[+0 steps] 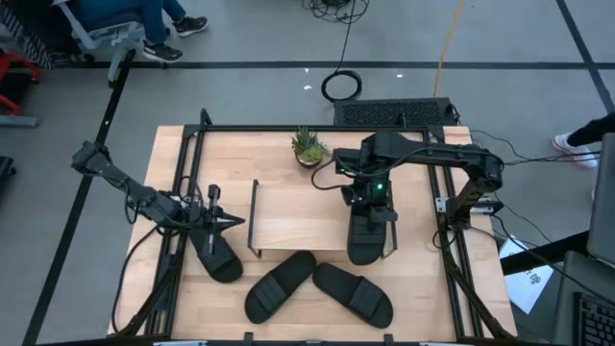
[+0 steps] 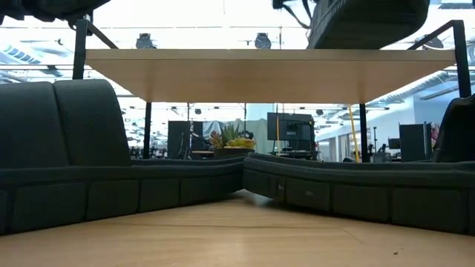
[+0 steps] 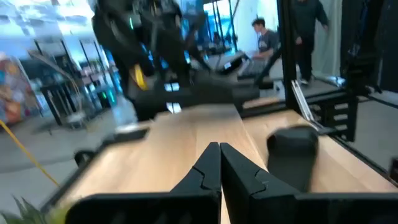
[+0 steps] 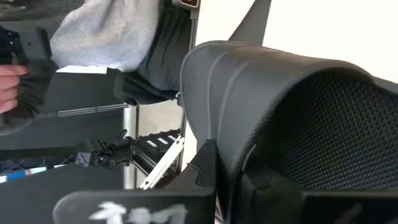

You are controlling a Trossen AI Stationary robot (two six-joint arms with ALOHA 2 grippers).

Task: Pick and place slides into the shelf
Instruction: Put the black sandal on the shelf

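Observation:
The shelf (image 1: 298, 216) is a low rack with a light wood top board (image 2: 260, 74) on black end frames. My right gripper (image 1: 370, 200) is over the board's right end, shut on a black slide (image 1: 370, 238) that also shows in the low view (image 2: 364, 22). Another slide (image 1: 216, 255) lies sole down on the table left of the shelf. Two more slides (image 1: 279, 285) (image 1: 353, 293) lie in front of the shelf. My left gripper (image 1: 229, 221) is shut, well above the left slide and beside the shelf's left end frame, pointing at the shelf. My right gripper holds the slide by its wide strap (image 4: 211, 146), with the strap's edge pinched between the two fingers (image 4: 205, 168). It comes from above. The slide sits level over the top board's right end, its length toward the near edge. Whether the sole touches the board, I cannot tell.
A small potted plant (image 1: 309, 147) stands behind the shelf near the far edge. Black frame rails (image 1: 183, 192) run along the table's left and right sides. Under the top board there is open space (image 2: 237, 178). People and chairs are beyond the table.

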